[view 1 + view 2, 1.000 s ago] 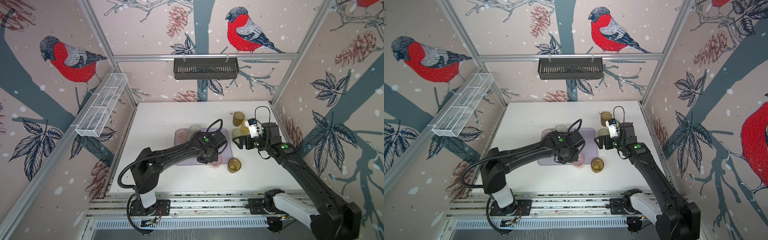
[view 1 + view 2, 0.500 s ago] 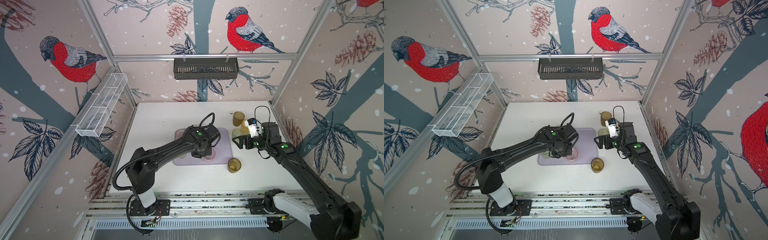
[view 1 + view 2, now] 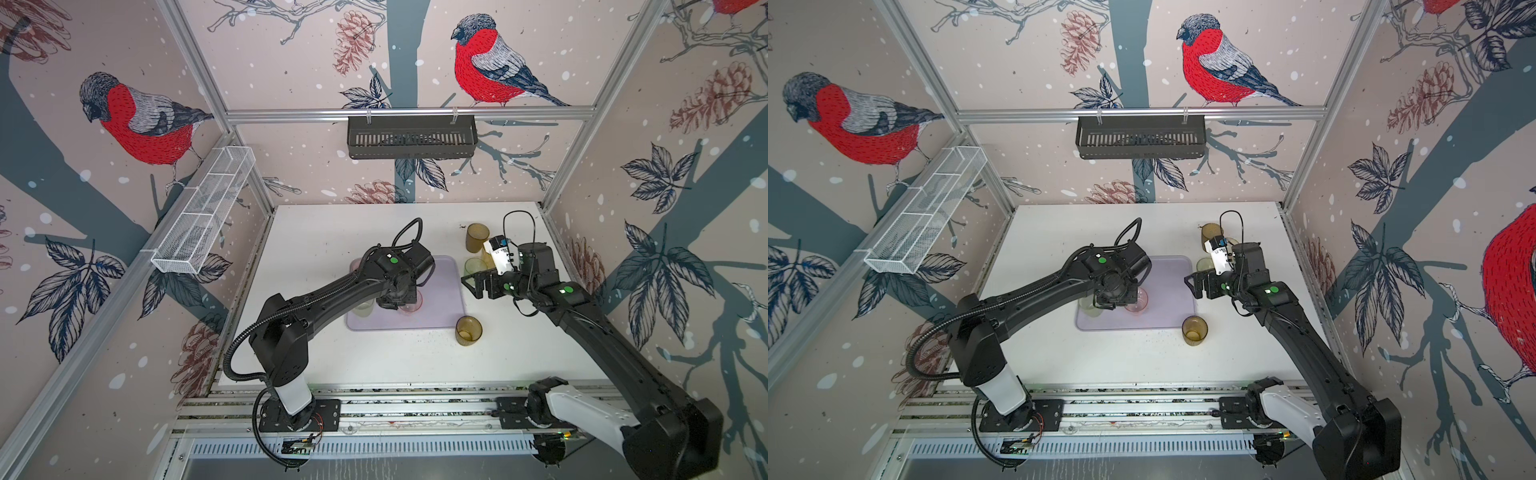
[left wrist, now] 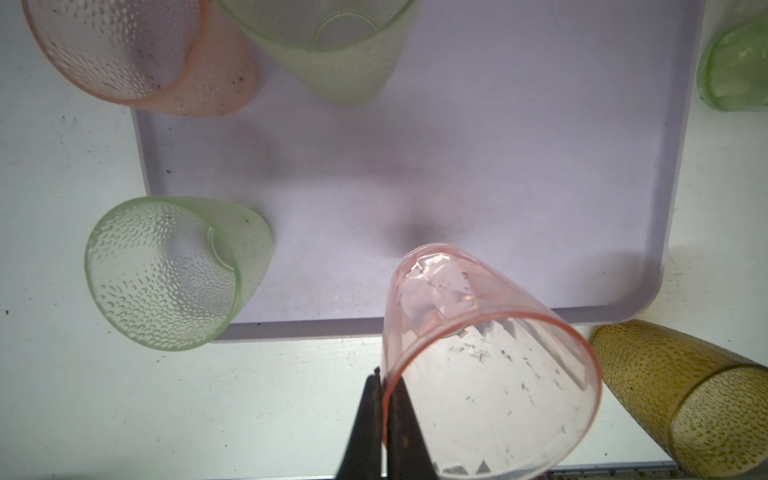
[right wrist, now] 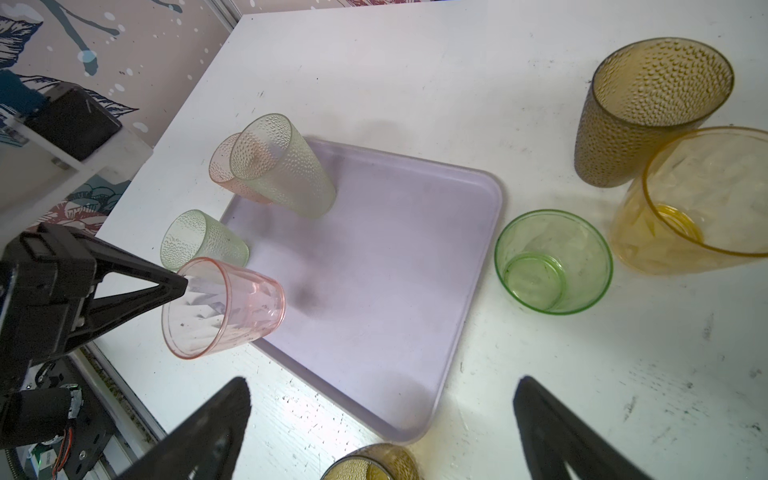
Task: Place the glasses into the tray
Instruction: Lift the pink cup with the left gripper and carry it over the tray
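My left gripper (image 4: 384, 376) is shut on the rim of a pink faceted glass (image 4: 478, 353), one finger inside and one outside. The glass (image 5: 224, 307) hangs tilted over the front part of the lavender tray (image 5: 395, 249), casting a shadow on it. In both top views it (image 3: 413, 305) (image 3: 1138, 303) shows under the left wrist. A dotted pink glass (image 4: 137, 54) and two pale green glasses (image 4: 324, 45) (image 4: 166, 274) stand along the tray's left side. My right gripper (image 5: 382, 381) hovers open and empty by the tray's right edge (image 3: 473, 282).
On the white table to the right of the tray stand a bright green glass (image 5: 552, 262), a yellow-amber glass (image 5: 698, 203) and an olive-brown glass (image 5: 648, 108). Another olive-brown glass (image 3: 468, 330) stands off the tray's front right corner. A black basket (image 3: 411, 137) hangs on the back wall.
My left arm has carried the pink glass left and back over the tray. The right arm has not moved.
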Robot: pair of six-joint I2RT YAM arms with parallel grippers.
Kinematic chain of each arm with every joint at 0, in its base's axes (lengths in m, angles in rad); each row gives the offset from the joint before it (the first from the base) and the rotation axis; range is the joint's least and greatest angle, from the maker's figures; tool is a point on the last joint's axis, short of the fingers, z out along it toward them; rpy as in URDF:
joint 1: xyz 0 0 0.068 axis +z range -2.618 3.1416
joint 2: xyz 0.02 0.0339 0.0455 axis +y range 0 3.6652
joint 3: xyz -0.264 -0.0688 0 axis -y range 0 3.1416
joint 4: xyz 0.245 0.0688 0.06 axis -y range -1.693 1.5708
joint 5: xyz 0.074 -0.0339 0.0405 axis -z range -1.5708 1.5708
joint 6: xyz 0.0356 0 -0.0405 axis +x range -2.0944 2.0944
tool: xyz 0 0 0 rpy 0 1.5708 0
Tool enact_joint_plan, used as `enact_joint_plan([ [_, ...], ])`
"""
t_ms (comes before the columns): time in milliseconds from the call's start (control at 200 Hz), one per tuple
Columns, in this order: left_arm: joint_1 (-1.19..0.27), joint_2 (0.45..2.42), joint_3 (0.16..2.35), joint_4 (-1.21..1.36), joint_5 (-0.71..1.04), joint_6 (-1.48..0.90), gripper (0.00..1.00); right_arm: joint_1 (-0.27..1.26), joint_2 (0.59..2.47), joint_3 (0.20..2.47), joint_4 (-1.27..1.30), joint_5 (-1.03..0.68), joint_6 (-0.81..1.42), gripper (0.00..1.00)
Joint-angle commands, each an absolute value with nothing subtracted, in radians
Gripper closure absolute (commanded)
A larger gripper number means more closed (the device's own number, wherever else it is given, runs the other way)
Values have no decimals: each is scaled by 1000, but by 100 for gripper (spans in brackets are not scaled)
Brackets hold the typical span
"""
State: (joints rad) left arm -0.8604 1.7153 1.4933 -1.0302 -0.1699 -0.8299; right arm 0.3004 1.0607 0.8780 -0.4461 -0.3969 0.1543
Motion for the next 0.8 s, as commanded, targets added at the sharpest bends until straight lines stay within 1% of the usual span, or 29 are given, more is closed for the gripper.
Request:
enact_joint_plan([
  [0, -849, 1715, 1500, -1054, -207, -810, 100, 307, 1065, 887, -431, -387, 139, 0],
  [330, -806, 1706, 1497, -1045, -215, -792, 100, 333, 1060, 877, -426, -387, 134, 0],
  [795, -730, 1695, 1445, -975, -204, -752, 100, 412, 1065, 872, -382, -387, 152, 1],
])
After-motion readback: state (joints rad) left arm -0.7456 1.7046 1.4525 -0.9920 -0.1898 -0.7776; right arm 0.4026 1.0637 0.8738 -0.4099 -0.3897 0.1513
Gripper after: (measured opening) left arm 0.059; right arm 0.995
